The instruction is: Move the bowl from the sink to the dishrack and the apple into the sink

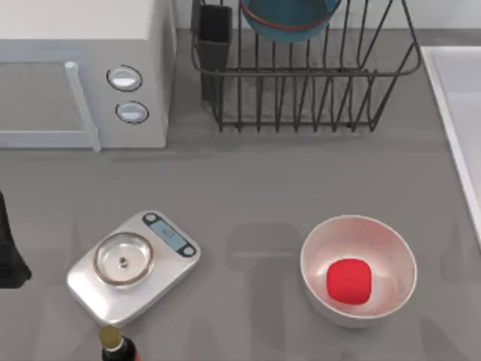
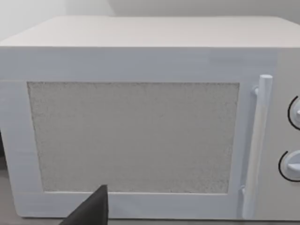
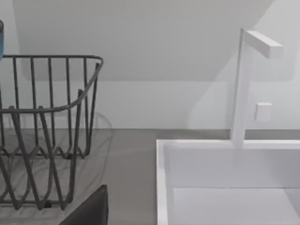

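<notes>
The teal-blue bowl (image 1: 289,19) with its reddish band sits in the dark wire dishrack (image 1: 316,98) at the back of the table; a sliver of the bowl (image 3: 1,40) also edges the right wrist view. The red apple (image 1: 349,282) lies inside a glossy white bowl (image 1: 359,226) at the front right. The pale sink (image 1: 460,105) runs along the right edge, and its basin (image 3: 225,201) holds nothing. My left arm (image 1: 7,252) is parked at the left edge, its gripper (image 2: 91,212) facing the microwave. My right gripper (image 3: 91,211) looks at the dishrack (image 3: 51,131) and the sink.
A white microwave (image 1: 83,75) fills the back left. A silver kitchen scale (image 1: 134,263) stands at the front left, with a bottle top (image 1: 114,344) just in front of it. A dark cutlery cup (image 1: 216,34) is at the rack's left corner. A white faucet (image 3: 243,84) rises behind the sink.
</notes>
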Controlling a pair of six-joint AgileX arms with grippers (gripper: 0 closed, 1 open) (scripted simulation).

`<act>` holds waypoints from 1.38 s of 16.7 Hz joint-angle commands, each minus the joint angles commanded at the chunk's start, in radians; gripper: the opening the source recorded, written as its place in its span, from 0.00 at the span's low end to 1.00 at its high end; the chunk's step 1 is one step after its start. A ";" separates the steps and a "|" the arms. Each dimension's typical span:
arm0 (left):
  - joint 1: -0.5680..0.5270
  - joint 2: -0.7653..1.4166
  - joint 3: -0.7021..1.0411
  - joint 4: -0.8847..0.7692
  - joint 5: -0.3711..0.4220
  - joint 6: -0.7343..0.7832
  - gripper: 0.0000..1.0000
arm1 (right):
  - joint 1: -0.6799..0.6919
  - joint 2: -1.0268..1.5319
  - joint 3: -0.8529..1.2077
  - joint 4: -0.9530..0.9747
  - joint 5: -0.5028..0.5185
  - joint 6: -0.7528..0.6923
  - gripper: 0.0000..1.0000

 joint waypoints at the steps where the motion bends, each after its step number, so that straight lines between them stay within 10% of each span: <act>1: 0.000 0.000 0.000 0.000 0.000 0.000 1.00 | -0.009 -0.022 -0.018 -0.010 -0.009 0.000 1.00; 23: 0.000 0.000 0.000 0.000 0.000 0.000 1.00 | -0.014 -0.035 -0.029 -0.015 -0.014 0.000 1.00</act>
